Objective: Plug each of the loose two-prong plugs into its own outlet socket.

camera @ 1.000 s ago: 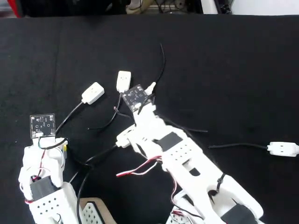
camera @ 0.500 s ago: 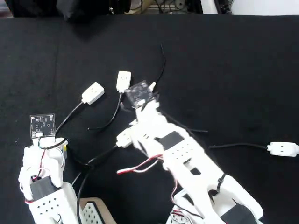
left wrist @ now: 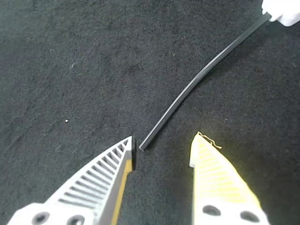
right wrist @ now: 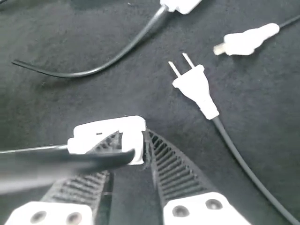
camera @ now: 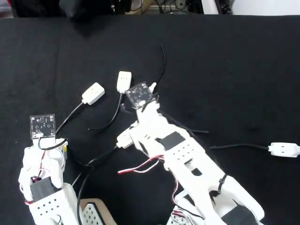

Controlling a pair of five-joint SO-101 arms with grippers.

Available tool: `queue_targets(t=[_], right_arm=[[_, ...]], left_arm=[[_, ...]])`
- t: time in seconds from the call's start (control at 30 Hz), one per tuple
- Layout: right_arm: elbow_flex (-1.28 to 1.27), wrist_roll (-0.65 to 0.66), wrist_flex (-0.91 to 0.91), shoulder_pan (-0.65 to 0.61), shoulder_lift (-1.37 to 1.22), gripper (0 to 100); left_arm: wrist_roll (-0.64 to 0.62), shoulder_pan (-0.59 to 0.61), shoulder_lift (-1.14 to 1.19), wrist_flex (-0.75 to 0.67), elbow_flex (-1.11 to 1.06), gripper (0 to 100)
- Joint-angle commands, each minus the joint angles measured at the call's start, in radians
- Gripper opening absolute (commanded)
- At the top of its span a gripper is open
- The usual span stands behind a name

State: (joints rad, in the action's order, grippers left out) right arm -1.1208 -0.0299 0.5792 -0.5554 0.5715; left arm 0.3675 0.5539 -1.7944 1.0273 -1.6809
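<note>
Since the white outlet socket (right wrist: 105, 133) sits crosswise at the very tips of the right gripper (right wrist: 140, 143), overhanging one finger rather than centred between the two, we judge twisting to be the main hazard. Its own black cord (right wrist: 56, 164) runs off to the left, crosswise to the fingers, and any drag on it could turn the socket or pull it free, so that its slots meet the prongs askew. A second hazard is the target itself. The two-prong plug (right wrist: 193, 86) lies loose on the black cloth (right wrist: 70, 37) just ahead of the fingertips (right wrist: 159, 150), prongs pointing away from us, and a push from the wrong end would merely slide it along. The right gripper is closed to a narrow slit, and we take it to be pinching that socket, though the contact is partly hidden. Our left gripper (left wrist: 164, 140) stands about half open and holds nothing. The loose end of a black cable (left wrist: 187, 90) lies on the cloth between its tips, just beside the white finger (left wrist: 103, 173). Farther off lie a second plug (right wrist: 246, 40) and another socket (right wrist: 180, 4). A third socket (camera: 283, 149) rests well apart, far out on the right of the cloth.
</note>
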Motion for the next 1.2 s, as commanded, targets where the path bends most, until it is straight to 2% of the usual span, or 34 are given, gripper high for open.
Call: queue_targets(t=[0.0,0.33,0.47,0.8,0.97,1.17], right_arm=[[0.004,0.000,0.006,0.017,0.016,1.1],[-0.005,0.021,-0.032,-0.034,0.010,1.1],[0.013,0.028,-0.063,-0.037,-0.074,1.1],[0.085,0.028,0.028,-0.028,-0.171,1.1],[0.061,0.051,0.058,0.068,-0.171,1.1],[0.047,0.077,0.057,0.023,-0.171,1.1]], left_arm=[[-0.006,0.005,-0.002,-0.014,-0.021,21],[-0.006,0.007,-0.002,-0.014,-0.021,21],[-0.006,0.007,-0.002,-0.014,-0.021,21],[-0.006,0.008,-0.002,-0.014,-0.021,21],[-0.006,0.008,-0.002,-0.014,-0.021,21],[-0.006,0.007,-0.002,-0.014,-0.021,21]])
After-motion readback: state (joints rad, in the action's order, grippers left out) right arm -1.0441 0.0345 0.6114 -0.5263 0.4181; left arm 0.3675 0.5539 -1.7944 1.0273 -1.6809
